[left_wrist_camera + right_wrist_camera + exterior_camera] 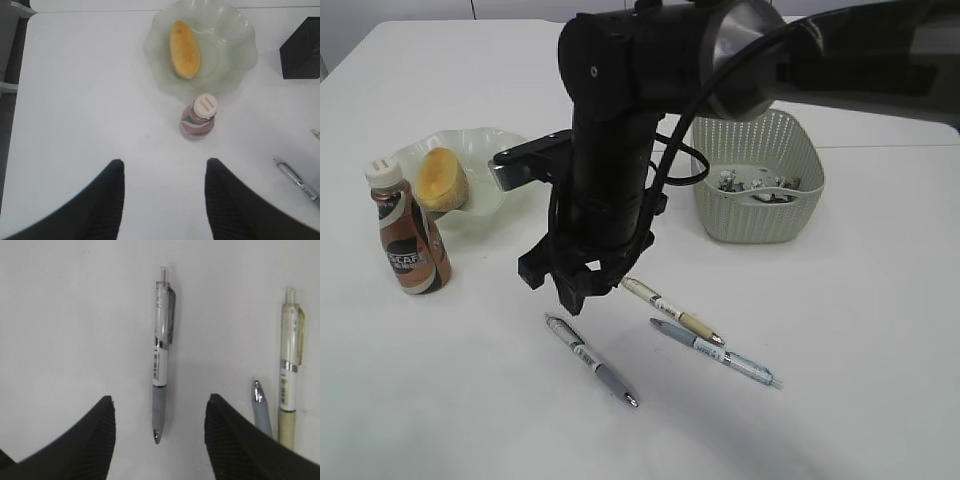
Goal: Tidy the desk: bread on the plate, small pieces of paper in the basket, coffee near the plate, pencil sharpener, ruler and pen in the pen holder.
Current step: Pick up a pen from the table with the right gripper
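The bread [442, 178] [184, 48] lies in the wavy pale green plate [490, 140] [230, 55]. The coffee [408, 235] [199, 120] stands upright just in front of the plate. My left gripper [165, 161] hangs open and empty above bare desk, short of the bottle. My right gripper [570, 285] [160, 399] points down, open, over the tip end of a grey-grip pen [590, 358] [161, 365] without touching it. A cream pen [672, 310] [289, 375] and a blue-grey pen [715, 352] [261, 410] lie beside it. The black pen holder [301, 50] stands right of the plate. Ruler and pencil sharpener are out of view.
The grey-green basket [760, 210] stands at the back right with small pieces of paper [755, 183] inside. The right arm's black body blocks the middle of the exterior view and hides the pen holder there. White desk [840, 400] extends to the front and right.
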